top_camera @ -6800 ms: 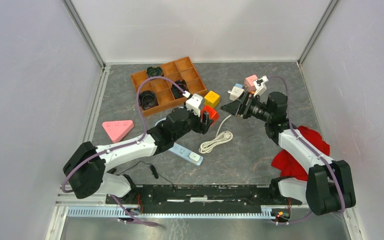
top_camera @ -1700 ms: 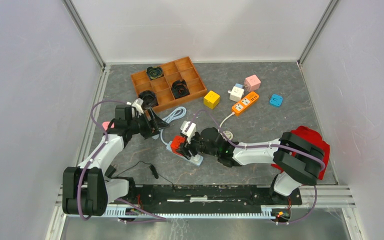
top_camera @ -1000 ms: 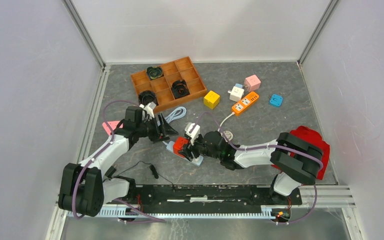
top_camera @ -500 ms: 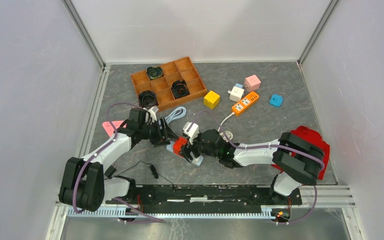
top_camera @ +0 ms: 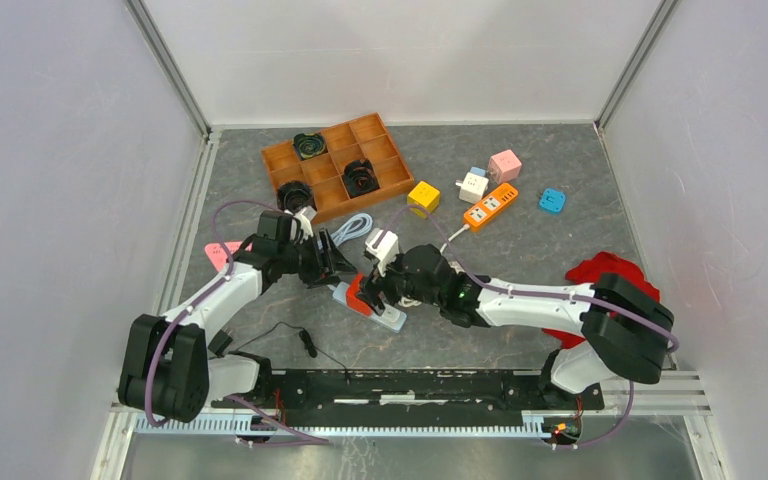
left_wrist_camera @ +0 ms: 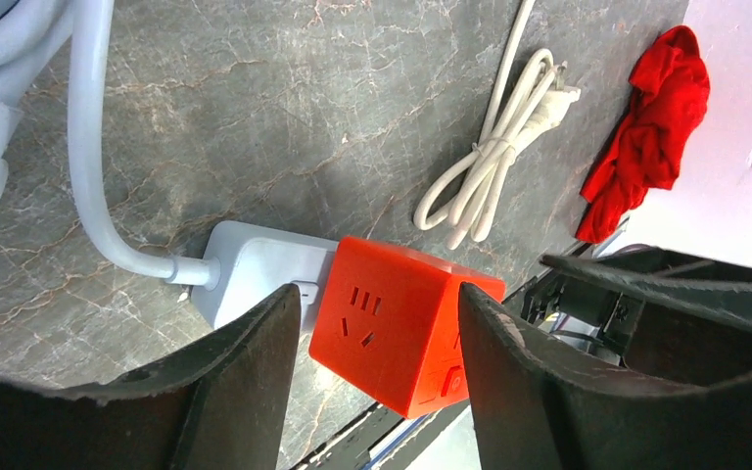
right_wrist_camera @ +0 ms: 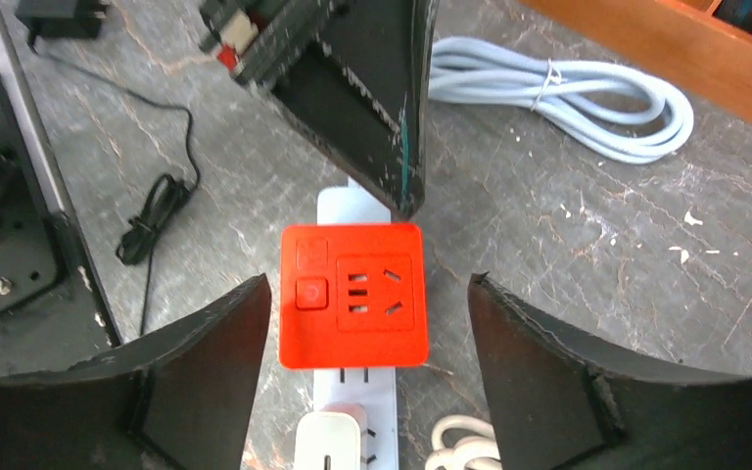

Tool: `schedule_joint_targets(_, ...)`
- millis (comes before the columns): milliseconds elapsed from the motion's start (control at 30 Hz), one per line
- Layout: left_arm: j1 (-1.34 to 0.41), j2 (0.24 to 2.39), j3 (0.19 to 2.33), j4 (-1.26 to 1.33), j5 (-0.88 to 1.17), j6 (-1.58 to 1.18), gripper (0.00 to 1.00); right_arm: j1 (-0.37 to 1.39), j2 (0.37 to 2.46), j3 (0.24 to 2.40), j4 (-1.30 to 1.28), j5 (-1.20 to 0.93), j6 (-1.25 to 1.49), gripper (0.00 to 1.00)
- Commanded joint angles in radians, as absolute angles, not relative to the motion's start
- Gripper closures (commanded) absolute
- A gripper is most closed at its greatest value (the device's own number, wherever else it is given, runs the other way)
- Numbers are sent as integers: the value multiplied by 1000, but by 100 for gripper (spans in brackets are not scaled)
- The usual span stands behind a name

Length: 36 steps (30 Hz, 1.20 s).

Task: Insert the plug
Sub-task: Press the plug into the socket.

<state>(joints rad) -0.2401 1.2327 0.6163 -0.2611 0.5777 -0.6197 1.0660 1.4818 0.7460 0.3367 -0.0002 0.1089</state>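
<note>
Since the frame 1.7 s earlier, the left jaws were brought in beside the red cube plug point(left_wrist_camera: 397, 338). Both pairs of jaws are held open, nothing gripped. The right jaws are spread either side of the cube, which is seated on the white power strip point(left_wrist_camera: 255, 269) at lower centre of the tabletop point(top_camera: 520, 240).

the grey marbled table point(top_camera: 520, 235) bore a brown wooden compartment tray point(top_camera: 270, 166), a yellow cube socket point(top_camera: 423, 196), an orange power strip point(top_camera: 490, 206), a red cloth point(top_camera: 610, 268), a pink triangular socket point(top_camera: 221, 254), a thin black cable point(top_camera: 305, 342) and a white power strip point(top_camera: 387, 318).
</note>
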Motion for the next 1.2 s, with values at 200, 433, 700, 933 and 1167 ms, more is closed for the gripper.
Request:
schedule_joint_targets(200,-245,1230,654,-282,608,-585,38,1064,1499,809,326,32,100,57)
schedule_joint_targets(433,-245,1251,633,-287,589,-597,41,1076,1611,726,291,-7,166,59)
schedule_joint_targets(700,-245,1232,674,-311,544,-591,39,1081,1579,717,235,76,155,59)
schedule_joint_targets(933,-244,1191,720,-355,445,-577,24,1081,1494,777,248,61,140,45)
schedule_joint_targets(1167,-239,1118,762,-422,225,-593,10,1081,1380,785,241,113,121,14)
